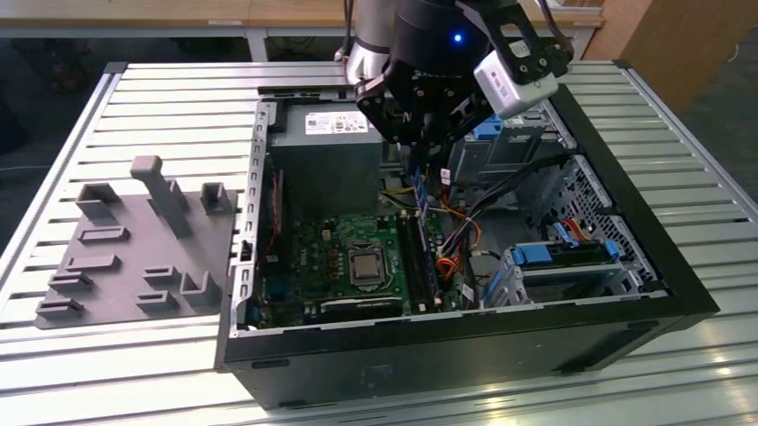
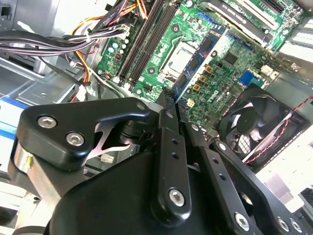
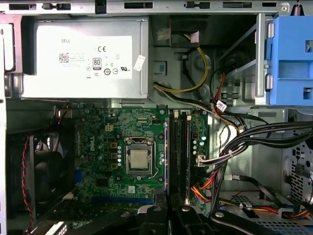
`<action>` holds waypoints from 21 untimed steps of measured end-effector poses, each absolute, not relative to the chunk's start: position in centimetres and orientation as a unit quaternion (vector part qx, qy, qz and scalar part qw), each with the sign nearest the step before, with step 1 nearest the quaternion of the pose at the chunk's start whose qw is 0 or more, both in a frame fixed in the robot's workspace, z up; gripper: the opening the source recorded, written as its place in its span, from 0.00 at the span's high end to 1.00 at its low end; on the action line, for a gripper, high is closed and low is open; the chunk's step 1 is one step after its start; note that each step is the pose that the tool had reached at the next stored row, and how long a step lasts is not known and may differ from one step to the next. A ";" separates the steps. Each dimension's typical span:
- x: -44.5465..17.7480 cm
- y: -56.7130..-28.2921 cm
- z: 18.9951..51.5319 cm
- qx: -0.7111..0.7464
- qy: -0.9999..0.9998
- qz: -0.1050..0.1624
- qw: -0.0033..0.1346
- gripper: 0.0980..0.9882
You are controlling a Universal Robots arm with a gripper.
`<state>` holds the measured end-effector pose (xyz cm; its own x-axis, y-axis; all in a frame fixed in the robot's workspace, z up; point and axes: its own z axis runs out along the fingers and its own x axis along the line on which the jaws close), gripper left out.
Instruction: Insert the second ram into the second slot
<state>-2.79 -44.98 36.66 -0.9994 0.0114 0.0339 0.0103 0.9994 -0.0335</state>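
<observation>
Jaws gripping second ram (image 2: 200, 60) above open case (image 1: 474, 335), slatted table (image 1: 177, 102)

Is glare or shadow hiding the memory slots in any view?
First wrist view: memory slots evenly lit, fan in shadow. Second wrist view: slots bright; the claw, gripping the second ram, blocks the lower half. Exterior view: glare on the table, case interior dim.

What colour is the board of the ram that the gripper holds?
Blue-green, with dark chips. The second ram shows best in the second wrist view.
</observation>
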 end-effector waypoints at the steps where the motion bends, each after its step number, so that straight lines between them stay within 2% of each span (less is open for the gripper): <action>1: -2.8 -45.0 36.7 -0.005 -1.000 0.017 0.017 0.96; 21: -2.8 -45.0 36.2 -0.005 -1.000 0.017 0.017 0.96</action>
